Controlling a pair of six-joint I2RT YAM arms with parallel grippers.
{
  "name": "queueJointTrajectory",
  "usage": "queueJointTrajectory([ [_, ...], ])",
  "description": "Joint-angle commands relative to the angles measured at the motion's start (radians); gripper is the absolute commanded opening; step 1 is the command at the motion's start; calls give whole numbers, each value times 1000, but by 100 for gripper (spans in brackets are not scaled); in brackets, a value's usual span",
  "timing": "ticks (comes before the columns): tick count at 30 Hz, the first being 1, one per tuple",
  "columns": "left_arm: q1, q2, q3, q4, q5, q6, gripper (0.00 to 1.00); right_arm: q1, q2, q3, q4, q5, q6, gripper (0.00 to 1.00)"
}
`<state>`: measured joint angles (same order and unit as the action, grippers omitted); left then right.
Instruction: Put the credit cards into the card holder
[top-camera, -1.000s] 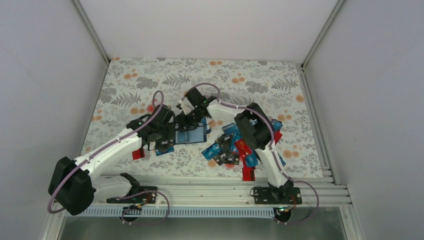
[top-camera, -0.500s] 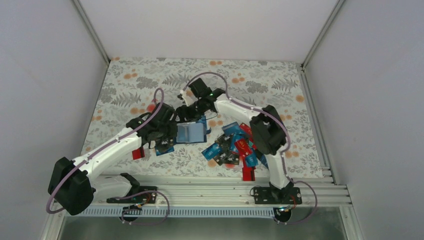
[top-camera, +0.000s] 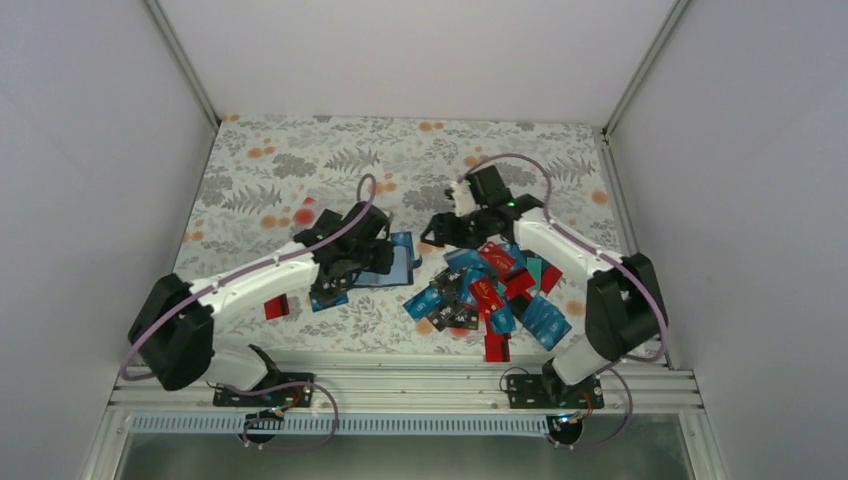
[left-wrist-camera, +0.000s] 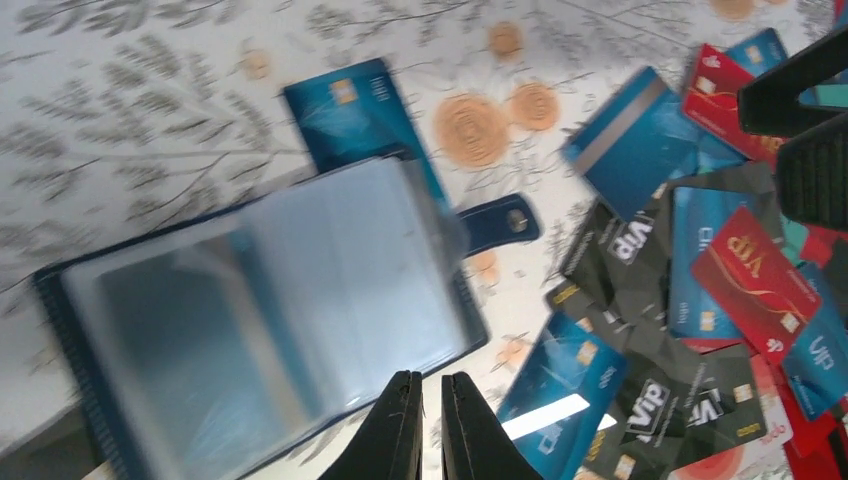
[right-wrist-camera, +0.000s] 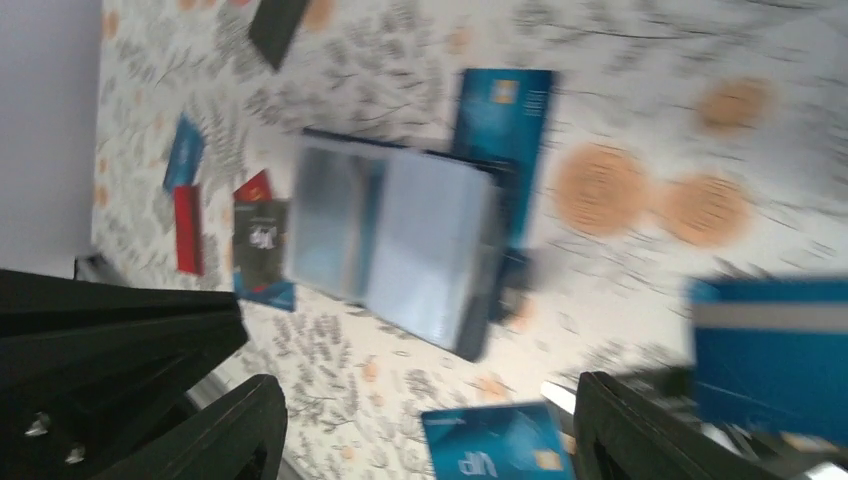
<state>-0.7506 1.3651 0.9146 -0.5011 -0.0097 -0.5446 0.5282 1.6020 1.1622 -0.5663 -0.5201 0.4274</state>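
The card holder (left-wrist-camera: 270, 310) lies open on the floral cloth, showing its pale blue sleeves; it also shows as the card holder (right-wrist-camera: 400, 240) and, partly under my left arm, as the card holder (top-camera: 402, 262). A blue card (left-wrist-camera: 350, 115) pokes out from under its far edge. My left gripper (left-wrist-camera: 432, 385) is shut and empty, hovering at the holder's near right edge. The credit cards (top-camera: 485, 290) are heaped to the right, blue, red and black. My right gripper (top-camera: 440, 235) hangs open and empty between the holder and the heap, above a blue VIP card (right-wrist-camera: 490, 440).
A red card (top-camera: 277, 307) and a blue card (top-camera: 330, 297) lie left of the holder, under my left arm. Another red card (top-camera: 497, 347) rests by the metal rail (top-camera: 400, 362) at the near edge. Grey walls enclose the table on three sides.
My right arm has swung away from the holder to the right, towards the heap, and its jaws have widened. My left gripper has shifted right over the holder and stays shut.
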Motion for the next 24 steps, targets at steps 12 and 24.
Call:
queueJointTrajectory([
  [12, -203, 449, 312, 134, 202, 51, 3, -332, -367, -413, -90, 294, 123, 73],
  [24, -320, 673, 465, 147, 352, 30, 2, -340, -467, -554, -167, 349, 270, 74],
])
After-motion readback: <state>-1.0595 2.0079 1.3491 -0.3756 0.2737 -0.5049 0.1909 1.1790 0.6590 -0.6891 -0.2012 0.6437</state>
